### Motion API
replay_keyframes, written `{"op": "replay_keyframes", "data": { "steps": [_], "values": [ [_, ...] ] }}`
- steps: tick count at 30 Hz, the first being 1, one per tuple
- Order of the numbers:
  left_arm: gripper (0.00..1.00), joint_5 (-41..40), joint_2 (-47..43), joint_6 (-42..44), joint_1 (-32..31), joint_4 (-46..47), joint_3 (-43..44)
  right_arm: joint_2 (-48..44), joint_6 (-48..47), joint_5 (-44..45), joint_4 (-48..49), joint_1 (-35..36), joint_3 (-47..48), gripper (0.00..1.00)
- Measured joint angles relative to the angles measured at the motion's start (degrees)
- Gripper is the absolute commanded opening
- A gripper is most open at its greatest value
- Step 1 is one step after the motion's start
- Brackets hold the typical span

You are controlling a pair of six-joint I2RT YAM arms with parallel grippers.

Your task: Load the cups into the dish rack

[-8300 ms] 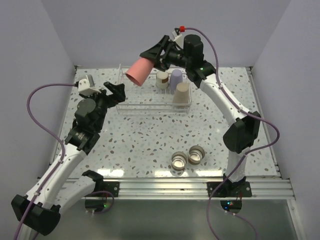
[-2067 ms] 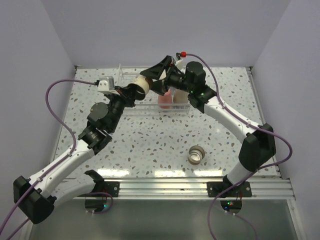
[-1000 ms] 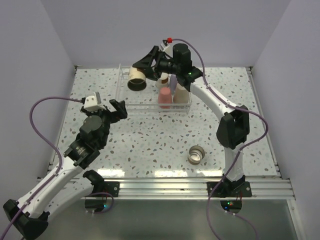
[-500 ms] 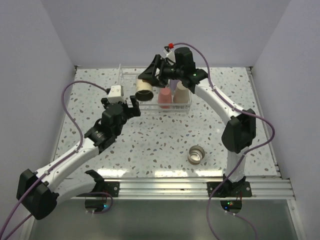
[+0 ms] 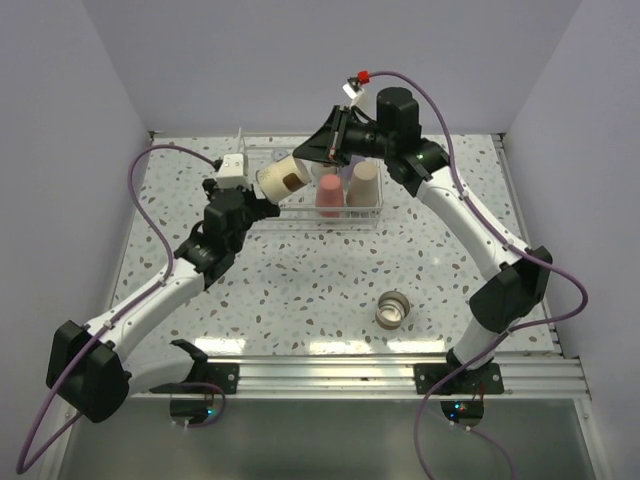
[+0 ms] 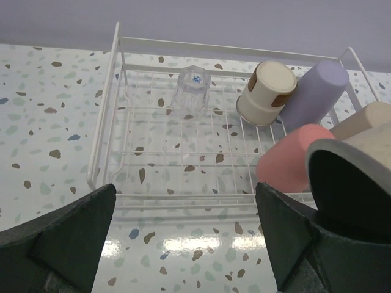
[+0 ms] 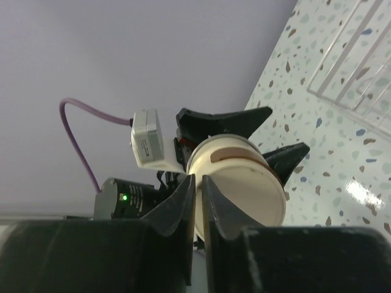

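Note:
A cream cup with a tan base patch [image 5: 283,180] hangs tilted over the left half of the dish rack [image 5: 300,222]. My right gripper [image 5: 308,160] is shut on the edge of its base [image 7: 244,183]; the fingers [image 7: 183,198] are almost together. My left gripper [image 5: 245,198] stands wide open just below that cup, whose dark mouth [image 6: 354,183] fills the right of the left wrist view. In the rack [image 6: 116,91] stand a clear cup [image 6: 191,87], a cream cup [image 6: 267,93], a lavender cup [image 6: 314,94], a pink cup [image 6: 287,165] and a beige cup [image 6: 360,119]. One more cup [image 5: 394,308] sits on the table.
The rack stands at the back of the speckled table, close to the rear wall. Purple cables loop from both arms. A metal rail runs along the near edge by the arm bases.
The left arm has reached toward the rack and its open gripper now sits just under the held cup. The right arm has drawn toward the front, and the cup it holds has changed from the pink one to the cream one.

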Motion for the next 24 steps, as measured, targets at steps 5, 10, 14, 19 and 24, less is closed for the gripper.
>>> {"op": "replay_keyframes", "data": {
  "steps": [5,10,14,19,24],
  "values": [
    [1.0,0.96,0.2,0.09,0.33,0.07,0.0,-0.07,-0.07,-1.4,-0.55,0.48,-0.48,0.08],
    [0.85,2.89,0.59,-0.02,0.33,0.46,-0.02,0.11,0.17,-1.44,-0.09,0.39,-1.14,0.09],
    [0.48,5.25,0.59,-0.24,0.44,1.38,-0.04,0.26,0.26,-1.38,0.26,0.31,-1.16,0.1],
    [0.13,8.94,0.59,-0.07,0.52,4.33,-0.31,0.28,0.2,-1.29,0.33,0.31,-1.22,0.11],
    [0.0,12.02,0.59,0.9,0.81,5.11,-0.44,1.81,0.15,-0.83,0.7,0.24,-0.57,0.15]
  ]
}}
